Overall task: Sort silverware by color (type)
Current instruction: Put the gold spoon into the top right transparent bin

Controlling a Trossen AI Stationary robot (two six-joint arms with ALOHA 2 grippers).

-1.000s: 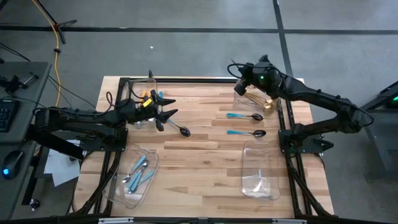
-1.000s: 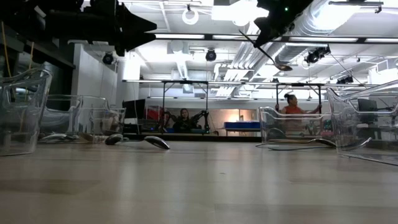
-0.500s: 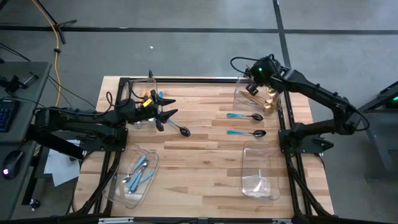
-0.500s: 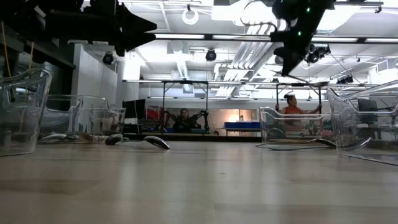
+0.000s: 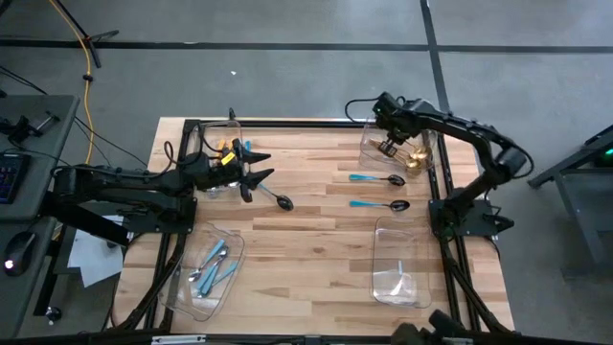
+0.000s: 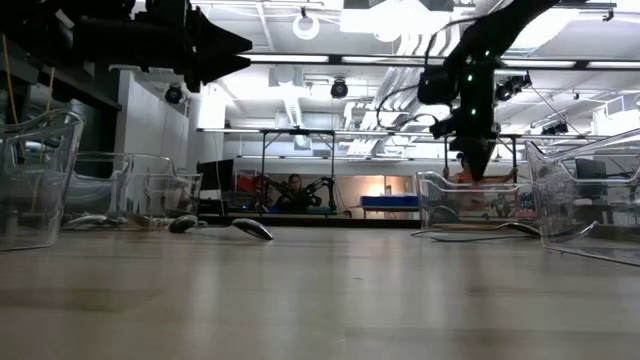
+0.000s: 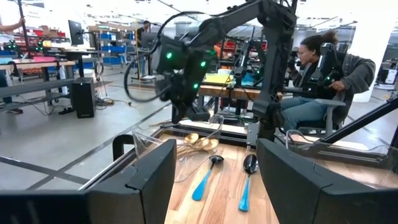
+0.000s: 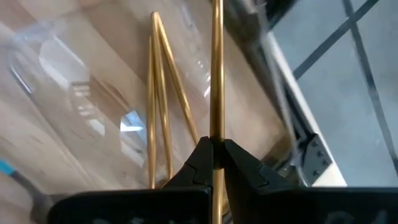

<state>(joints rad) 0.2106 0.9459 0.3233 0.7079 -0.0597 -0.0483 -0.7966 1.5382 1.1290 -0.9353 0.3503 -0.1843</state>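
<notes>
One gold piece (image 8: 216, 74) is pinched tight by the right gripper (image 8: 216, 163) over the gold bin (image 5: 375, 150), probably a spoon; left gripper (image 5: 257, 177) is held partly open.

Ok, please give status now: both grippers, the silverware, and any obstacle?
Right gripper shut on gold utensil, above gold bin. Left gripper open, waiting over table's left side. Three teal-handled spoons loose nearby. No obstacle seen.

Three teal-handled spoons (image 5: 377, 178) on table; four clear bins (image 5: 399, 276).
</notes>
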